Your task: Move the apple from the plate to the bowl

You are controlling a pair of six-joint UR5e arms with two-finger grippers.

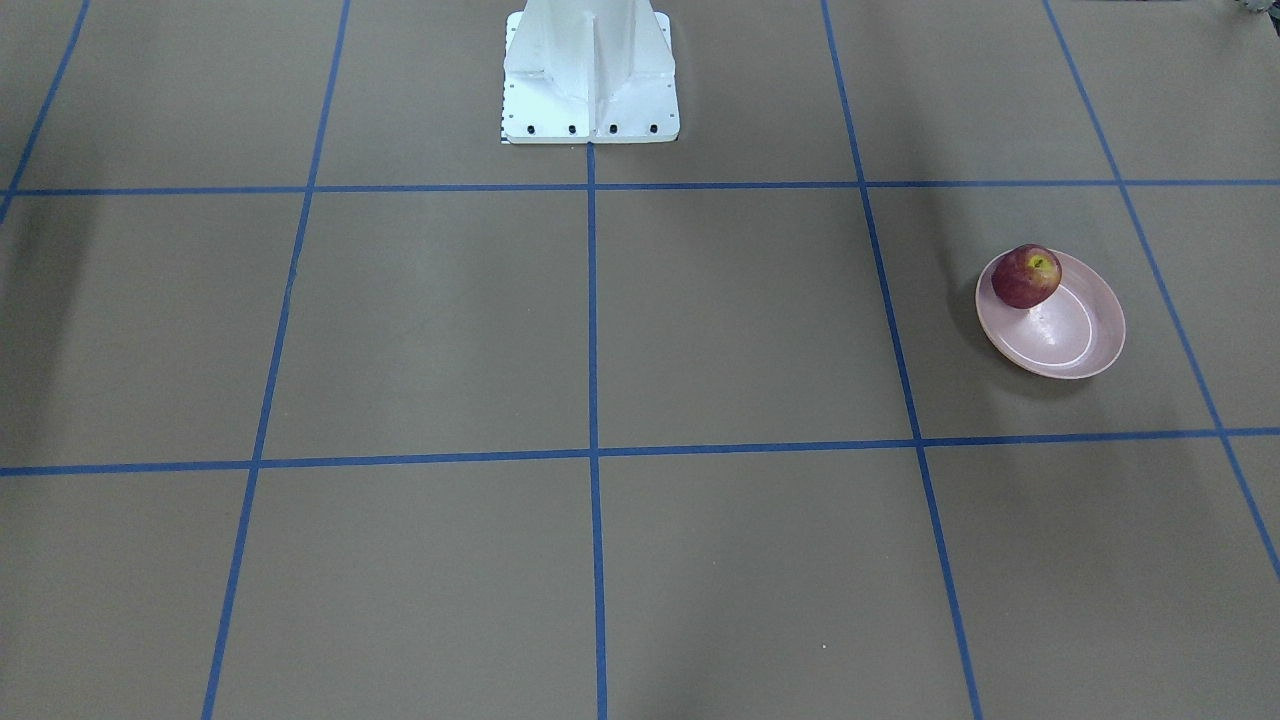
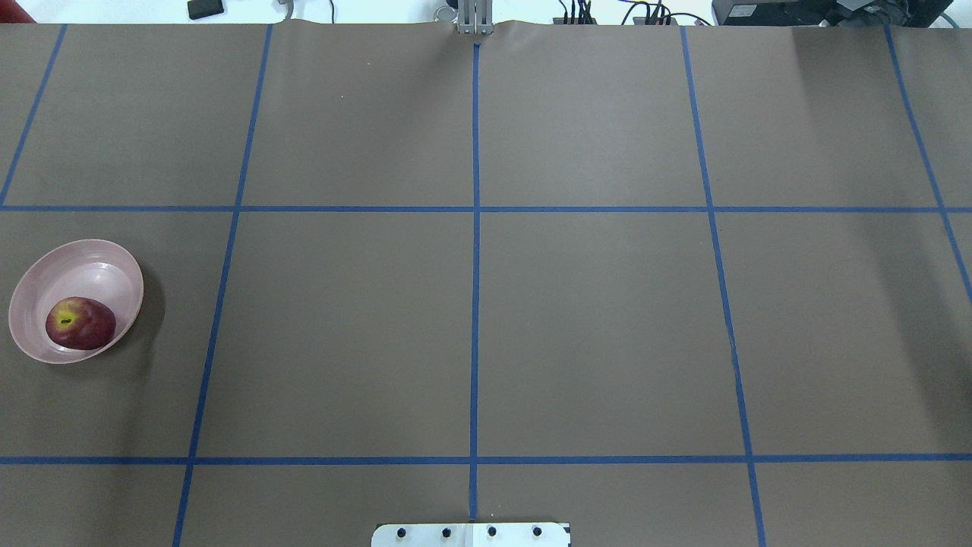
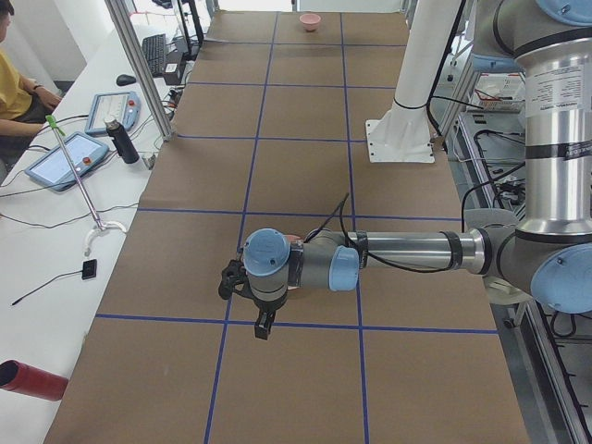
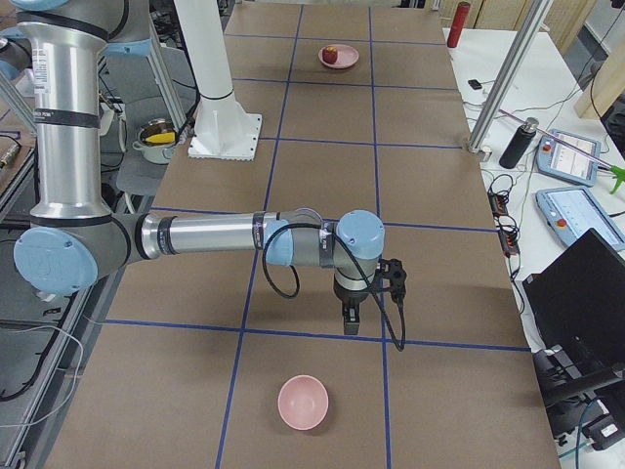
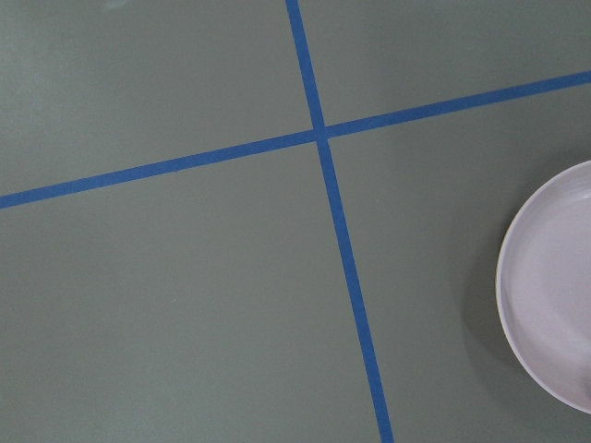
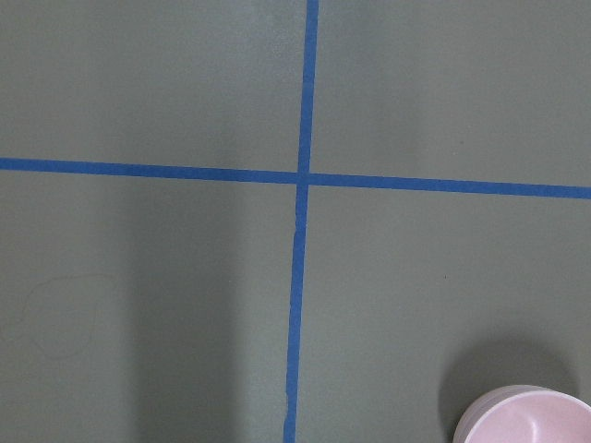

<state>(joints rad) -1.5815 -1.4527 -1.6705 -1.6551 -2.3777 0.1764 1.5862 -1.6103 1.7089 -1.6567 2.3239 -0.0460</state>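
Observation:
The dark red apple point(image 1: 1027, 276) with a yellow stem patch sits in the wide pale pink plate point(image 1: 1078, 332), against its rim nearest the robot. Both also show in the overhead view, the apple point(image 2: 80, 324) in the plate point(image 2: 91, 266) at the table's left edge. The small deep pink bowl point(image 4: 303, 402) stands at the table's other end, empty. My left gripper point(image 3: 263, 329) points down close by the plate, whose edge point(image 5: 554, 286) shows in the left wrist view. My right gripper point(image 4: 350, 322) points down a little short of the bowl point(image 6: 526, 420). I cannot tell whether either gripper is open or shut.
The white robot pedestal point(image 1: 590, 70) stands mid-table on the robot's side. Blue tape lines grid the brown table top. A side desk holds tablets point(image 3: 69, 157), a bottle point(image 4: 515, 144) and a laptop point(image 4: 586, 293). A red cylinder point(image 3: 28, 379) stands on that desk.

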